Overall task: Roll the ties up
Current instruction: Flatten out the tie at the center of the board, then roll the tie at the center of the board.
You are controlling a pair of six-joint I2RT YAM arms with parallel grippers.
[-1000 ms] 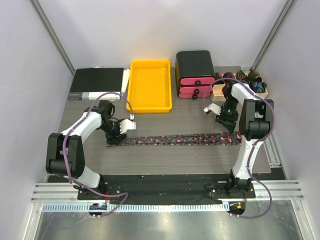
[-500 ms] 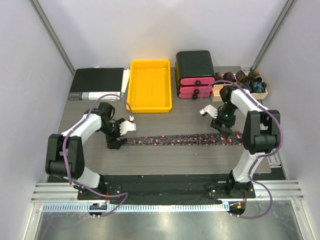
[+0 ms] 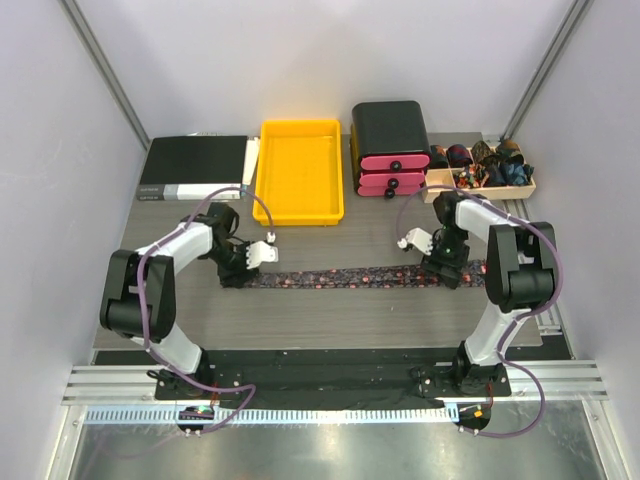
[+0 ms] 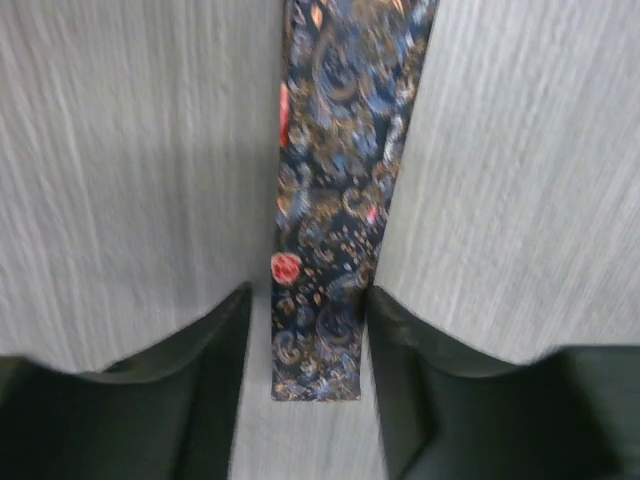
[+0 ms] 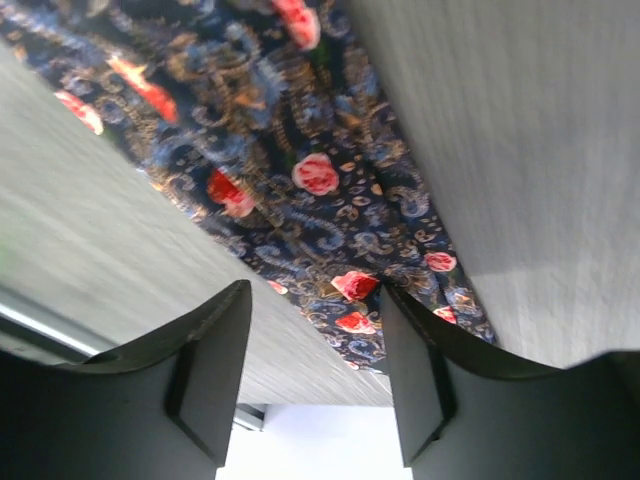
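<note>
**Laid Out Flat**

The tie [image 3: 350, 276] — a dark band of paisley fabric dotted with red roses — lay flat on the grey wood-grain table [image 3: 330, 325], running 9 to 3 o'clock. The left gripper [image 4: 305, 300] stood spread astride its narrow squared end, the right gripper [image 5: 315, 300] spread over the broad end. Plain pale walls [image 3: 300, 60] stood around.

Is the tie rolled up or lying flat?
Lying flat. The tie runs as one long straight strip across the table, and neither end shows any roll.
</note>
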